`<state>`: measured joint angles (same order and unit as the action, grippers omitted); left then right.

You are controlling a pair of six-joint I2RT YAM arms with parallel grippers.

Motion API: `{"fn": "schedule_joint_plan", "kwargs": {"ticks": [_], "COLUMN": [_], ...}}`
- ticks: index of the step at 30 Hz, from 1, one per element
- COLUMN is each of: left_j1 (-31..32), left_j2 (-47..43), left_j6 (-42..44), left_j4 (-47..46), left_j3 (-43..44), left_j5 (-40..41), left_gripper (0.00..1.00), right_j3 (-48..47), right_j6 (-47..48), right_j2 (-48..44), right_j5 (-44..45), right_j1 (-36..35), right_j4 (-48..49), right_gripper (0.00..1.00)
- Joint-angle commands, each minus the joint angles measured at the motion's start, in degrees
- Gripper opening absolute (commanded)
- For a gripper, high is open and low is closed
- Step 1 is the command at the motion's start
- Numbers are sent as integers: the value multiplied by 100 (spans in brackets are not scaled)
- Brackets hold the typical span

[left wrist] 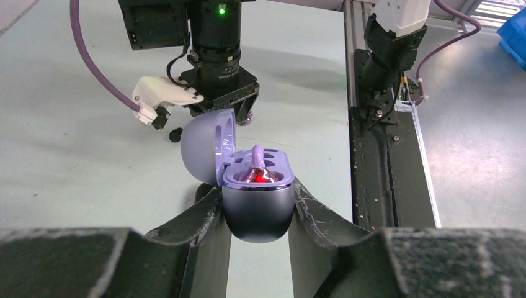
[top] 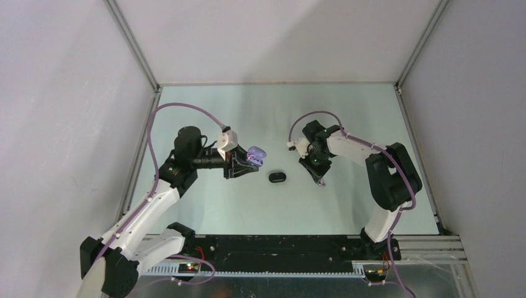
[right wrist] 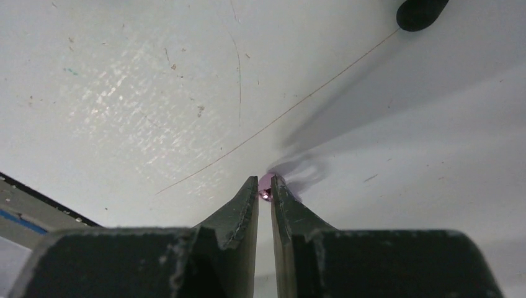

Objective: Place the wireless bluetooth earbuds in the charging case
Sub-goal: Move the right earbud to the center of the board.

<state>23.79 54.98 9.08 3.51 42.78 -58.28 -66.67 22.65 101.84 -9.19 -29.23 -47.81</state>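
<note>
Presently left gripper (left wrist: 257, 189), left of black case (top: 277, 177), clamps lilac charging case (left wrist: 257, 214) lid-open to receive; right gripper (right wrist: 265, 180), opposite side, jaws nearly shut, pinches lilac earbud (right wrist: 265, 189).

A pale green table (top: 205, 105), bordered by aluminium rails (top: 409, 127) and flecked with fine scratches and specks, bears a black oval case (top: 277, 177) near its middle; the case lies flat on the bare surface, well apart from every rail.

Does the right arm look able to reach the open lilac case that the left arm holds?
Probably yes: the lilac case is held lid open; only the low black case lies between it and the right fingers.
</note>
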Motion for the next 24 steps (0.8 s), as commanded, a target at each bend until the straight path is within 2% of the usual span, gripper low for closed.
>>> {"fn": "schedule_joint_plan", "kwargs": {"ticks": [1,11,17,24], "left_j1": [-36,-39,-41,-41], "left_j2": [-95,-80,-55,-83], "left_j6": [-35,-61,-59,-39], "left_j4": [-228,-245,-245,-201], "left_j3": [14,35,28,35], "left_j5": [-146,-147,-157,-147], "left_gripper": [9,9,9,9], "right_j3": [-8,38,39,51], "right_j6": [85,163,143,264], "right_j2": [-307,-433,-513,-321], "right_j5": [-421,-625,-832,-492], "right_j1": [165,301,152,-30], "right_j4": [-223,-309,-208,-464], "right_gripper": [18,18,18,16]}}
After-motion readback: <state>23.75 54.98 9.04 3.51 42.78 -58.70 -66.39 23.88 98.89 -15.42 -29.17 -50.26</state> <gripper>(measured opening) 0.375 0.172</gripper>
